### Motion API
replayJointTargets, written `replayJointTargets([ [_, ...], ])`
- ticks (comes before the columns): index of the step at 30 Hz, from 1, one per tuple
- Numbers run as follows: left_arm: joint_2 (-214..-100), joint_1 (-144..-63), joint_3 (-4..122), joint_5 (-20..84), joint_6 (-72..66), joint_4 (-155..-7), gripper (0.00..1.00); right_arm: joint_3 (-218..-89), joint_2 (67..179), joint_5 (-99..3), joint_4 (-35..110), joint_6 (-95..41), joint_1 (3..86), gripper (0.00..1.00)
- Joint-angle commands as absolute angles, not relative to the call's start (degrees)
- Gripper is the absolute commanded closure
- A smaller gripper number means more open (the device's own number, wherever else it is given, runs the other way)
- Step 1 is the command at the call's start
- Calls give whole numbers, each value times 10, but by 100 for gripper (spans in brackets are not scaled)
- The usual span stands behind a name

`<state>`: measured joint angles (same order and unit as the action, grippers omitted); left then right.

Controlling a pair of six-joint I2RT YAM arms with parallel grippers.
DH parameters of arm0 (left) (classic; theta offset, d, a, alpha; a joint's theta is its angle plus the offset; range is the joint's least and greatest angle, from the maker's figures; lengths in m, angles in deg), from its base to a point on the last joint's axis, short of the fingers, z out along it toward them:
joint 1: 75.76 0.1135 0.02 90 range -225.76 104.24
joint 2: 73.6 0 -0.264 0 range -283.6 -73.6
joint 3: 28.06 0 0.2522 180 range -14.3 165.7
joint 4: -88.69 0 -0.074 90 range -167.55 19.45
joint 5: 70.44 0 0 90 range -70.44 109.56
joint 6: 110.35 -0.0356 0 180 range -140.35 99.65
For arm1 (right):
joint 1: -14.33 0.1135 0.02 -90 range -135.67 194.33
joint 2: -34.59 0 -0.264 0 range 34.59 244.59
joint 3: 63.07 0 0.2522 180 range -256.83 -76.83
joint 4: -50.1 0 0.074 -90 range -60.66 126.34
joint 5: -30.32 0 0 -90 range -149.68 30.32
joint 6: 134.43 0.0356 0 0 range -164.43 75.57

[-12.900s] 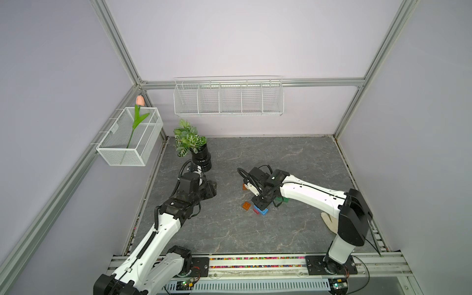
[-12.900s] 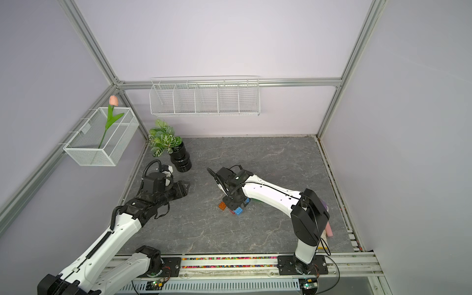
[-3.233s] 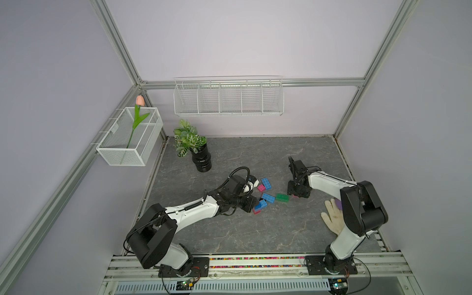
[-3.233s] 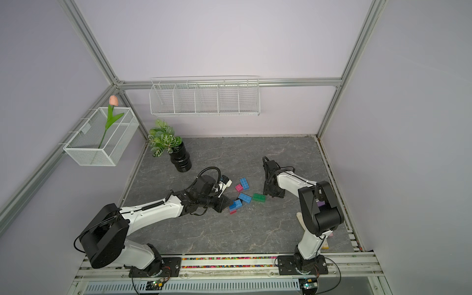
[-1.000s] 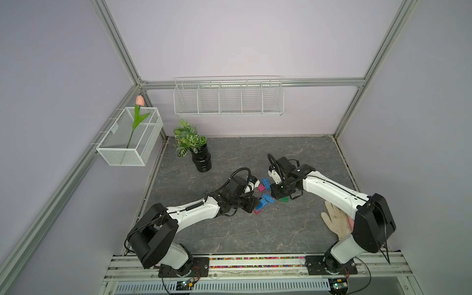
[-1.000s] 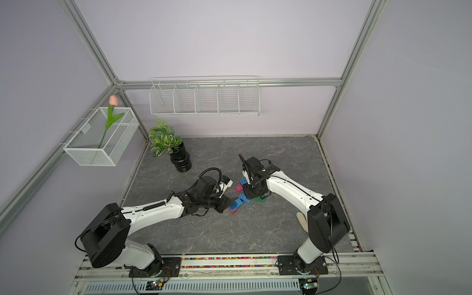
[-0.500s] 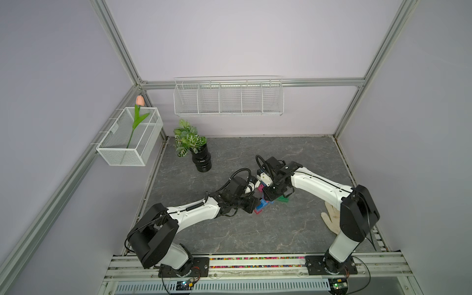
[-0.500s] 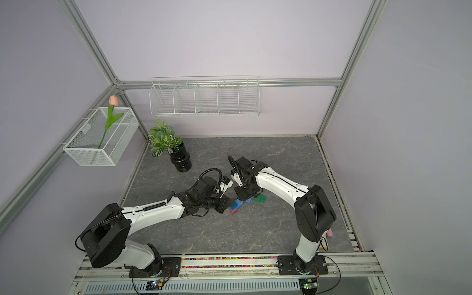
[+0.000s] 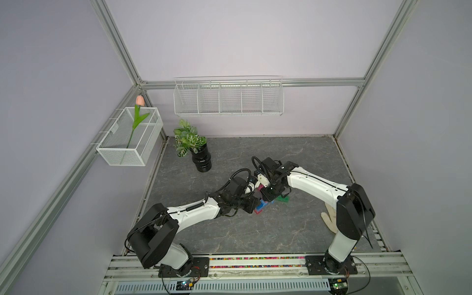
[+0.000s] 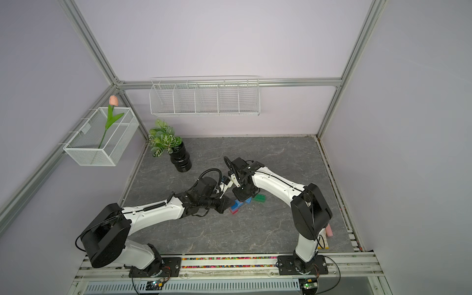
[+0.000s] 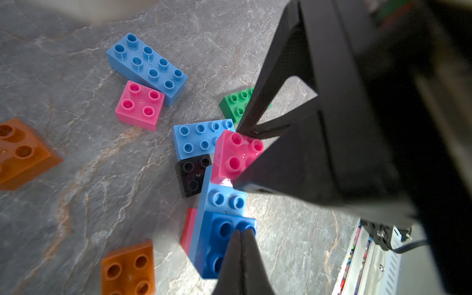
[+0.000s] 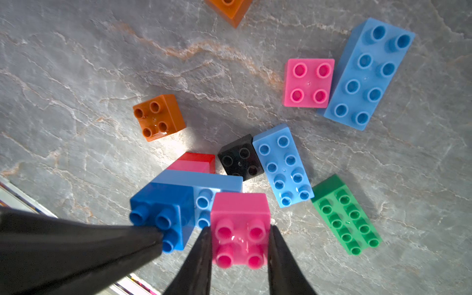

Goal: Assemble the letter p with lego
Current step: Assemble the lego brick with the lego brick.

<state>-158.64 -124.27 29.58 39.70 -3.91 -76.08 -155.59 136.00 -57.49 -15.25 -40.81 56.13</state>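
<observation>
1 pink brick [image 12: 240,212] tight in R gripper [image 12: 240,233] — L gripper [image 11: 241,237], tips together, atop dark-blue brick [image 11: 217,245].

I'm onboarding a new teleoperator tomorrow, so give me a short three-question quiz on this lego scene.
1. True or false: the right gripper is shut on a pink brick.
2. The left gripper has its closed tips against which brick? A green, B dark blue, C black.
3. How many orange bricks show in the left wrist view?
Key: 1 true; 2 B, the dark blue brick; 3 two.
</observation>
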Motion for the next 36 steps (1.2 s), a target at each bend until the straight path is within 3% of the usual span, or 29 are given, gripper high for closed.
replayJointTargets([
  [1,-1604,-1248,274,382,-35,-718,100,-1546,1364,-583,-155,-408,567,75],
  [36,-1596,-1248,243,364,-24,-693,100,-1536,1363,-588,-145,-438,571,75],
])
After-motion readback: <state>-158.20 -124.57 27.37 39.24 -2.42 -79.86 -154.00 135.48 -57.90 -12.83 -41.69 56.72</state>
